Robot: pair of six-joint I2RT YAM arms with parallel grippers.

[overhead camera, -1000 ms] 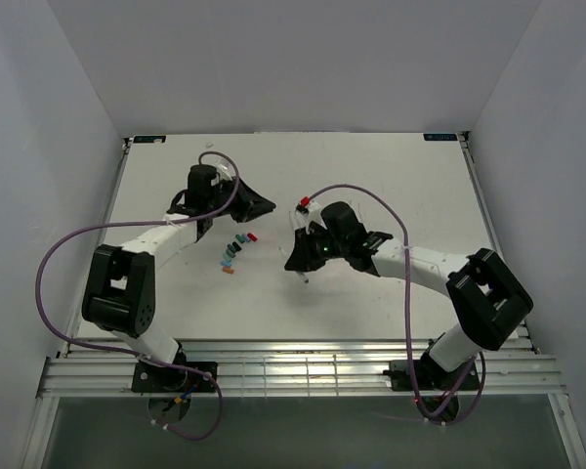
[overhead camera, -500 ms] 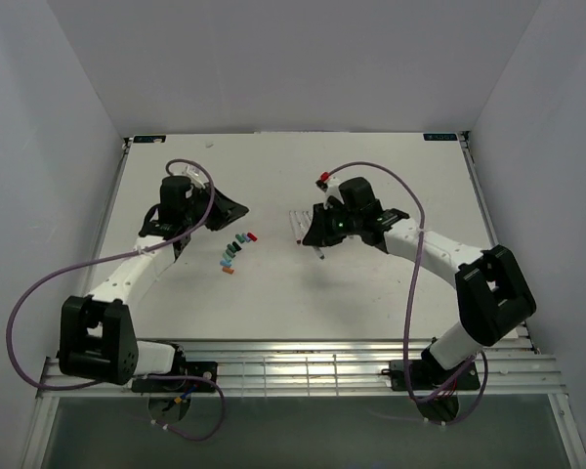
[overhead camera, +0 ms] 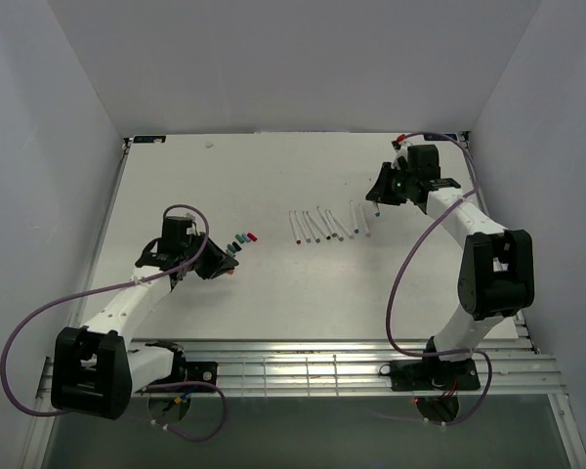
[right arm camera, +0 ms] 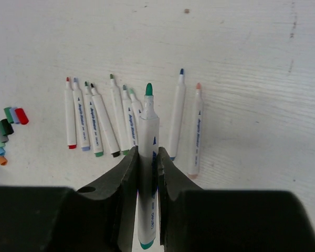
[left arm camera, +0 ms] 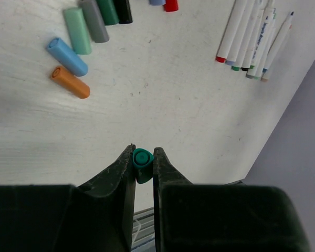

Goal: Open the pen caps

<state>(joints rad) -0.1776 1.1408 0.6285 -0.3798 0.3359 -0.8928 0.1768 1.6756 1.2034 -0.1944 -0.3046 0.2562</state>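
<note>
While the jaws of the left gripper (left arm camera: 143, 155) are clenching a green cap (left arm camera: 143, 161) at lower centre, and those of the right gripper (right arm camera: 147, 153) are gripping the uncapped green pen (right arm camera: 148, 121), both should be lowering close to the table (left arm camera: 173, 110) before releasing.

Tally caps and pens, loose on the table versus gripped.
Loose caps on table: 9
Teal cap in left gripper: 1
Loose pens on table: 9
Held pen in right gripper: 1
Total: 20
</note>
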